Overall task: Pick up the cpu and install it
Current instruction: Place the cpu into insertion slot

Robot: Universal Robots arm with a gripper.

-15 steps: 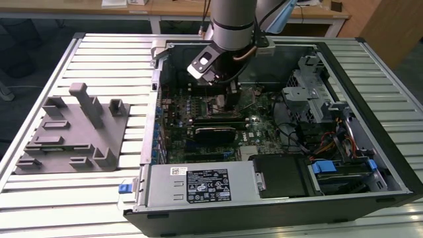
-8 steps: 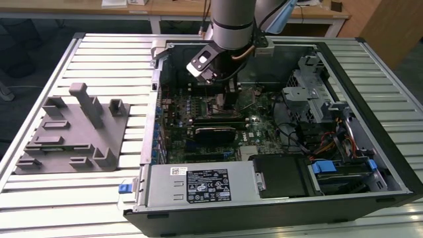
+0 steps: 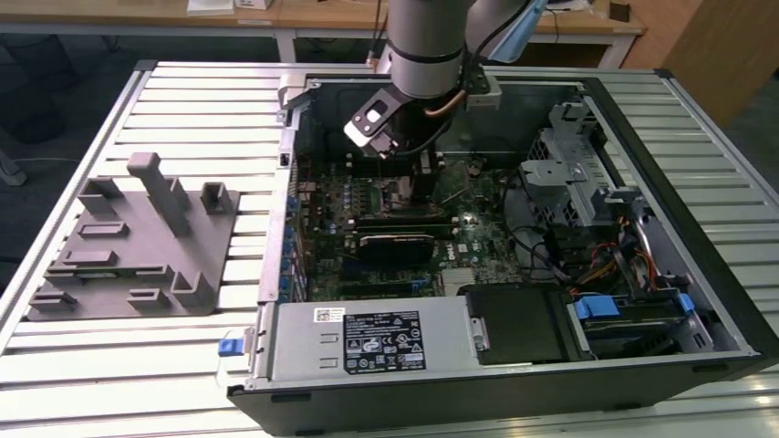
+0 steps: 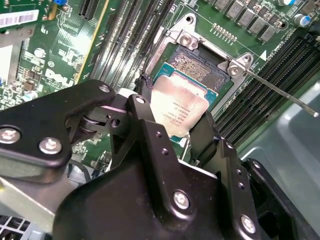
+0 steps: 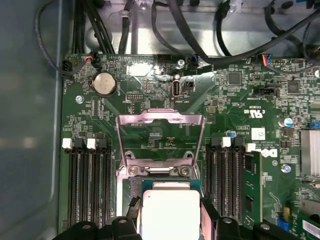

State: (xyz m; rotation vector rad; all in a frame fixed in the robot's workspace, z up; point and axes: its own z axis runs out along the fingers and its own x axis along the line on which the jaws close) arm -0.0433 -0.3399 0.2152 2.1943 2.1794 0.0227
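Both fingers (image 4: 146, 122) of the gripper (image 4: 174, 119) pinch the cpu (image 4: 181, 102) over the open socket (image 4: 200, 65)

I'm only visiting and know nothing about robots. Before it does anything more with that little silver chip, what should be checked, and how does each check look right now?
1. Grip: the gripper clamps two opposite edges of the cpu: ok.
2. Socket open: the load plate stands raised and the lever is swung out: ok.
3. Position: the cpu hangs over the socket in both wrist views: ok.
4. Socket contacts clean: partly hidden by the cpu: cannot tell.
5. Corner marks matched to the socket: cannot tell.
6. Cpu level with the socket: cannot tell.
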